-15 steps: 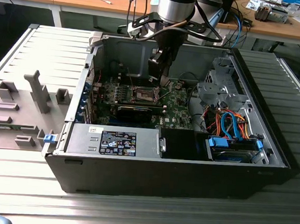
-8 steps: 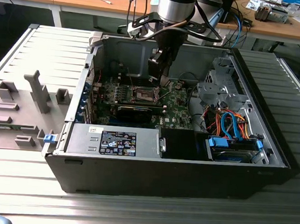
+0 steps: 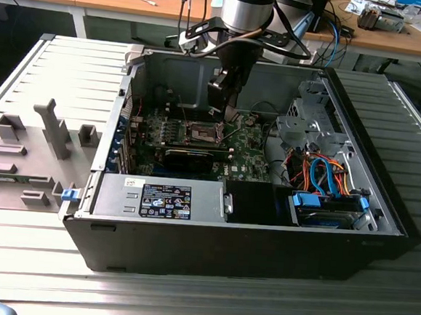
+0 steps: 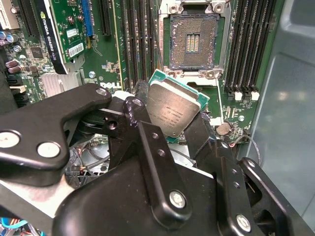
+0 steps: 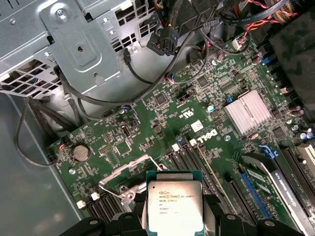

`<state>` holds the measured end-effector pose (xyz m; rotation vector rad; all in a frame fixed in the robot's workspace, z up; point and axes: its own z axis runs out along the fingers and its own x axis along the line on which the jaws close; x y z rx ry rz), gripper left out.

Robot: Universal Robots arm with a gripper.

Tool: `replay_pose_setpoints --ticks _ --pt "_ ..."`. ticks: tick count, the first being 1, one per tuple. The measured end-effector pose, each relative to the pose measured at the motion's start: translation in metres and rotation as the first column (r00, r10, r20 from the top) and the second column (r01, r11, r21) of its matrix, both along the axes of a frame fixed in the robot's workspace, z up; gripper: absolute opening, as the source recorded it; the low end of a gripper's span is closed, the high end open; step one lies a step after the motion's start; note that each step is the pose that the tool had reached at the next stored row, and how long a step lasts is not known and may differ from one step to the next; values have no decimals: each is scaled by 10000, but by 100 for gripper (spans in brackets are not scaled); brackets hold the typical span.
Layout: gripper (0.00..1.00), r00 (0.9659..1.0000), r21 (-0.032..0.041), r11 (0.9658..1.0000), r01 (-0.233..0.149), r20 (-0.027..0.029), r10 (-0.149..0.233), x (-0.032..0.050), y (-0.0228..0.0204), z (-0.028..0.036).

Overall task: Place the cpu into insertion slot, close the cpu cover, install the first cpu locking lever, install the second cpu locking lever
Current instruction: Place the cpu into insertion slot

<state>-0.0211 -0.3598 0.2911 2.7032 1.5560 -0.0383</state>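
Open computer case lies on its side on the ribbed metal table. A grey parts tray sits at the exterior view's left of it. The arm reaches down into the case from above.

Gripper: clenched on the processor chip. Black fingers press against two opposite edges. The chip's metal face is turned toward both wrist cameras, and its green border shows around the lid. In the first wrist view the chip sits between the fingertips with the green circuit board beneath it.

Chip position: held in the air above the board, near the socket but apart from it, not seated. In the second wrist view it looks turned at an angle to the socket's square.

Socket: uncovered, with the dark pin field showing inside the silvery rim. Long black memory slots run along both sides.

In the exterior view the gripper hangs inside the case just above the socket.

A silvery metal bracket stands beside the chip in the first wrist view. I cannot tell whether it is the cover or a lever.
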Motion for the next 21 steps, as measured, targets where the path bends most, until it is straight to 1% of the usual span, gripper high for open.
replay_pose_setpoints --ticks 21 --pt "54 9998 0 9998 211 1 -211 0 0 -1"
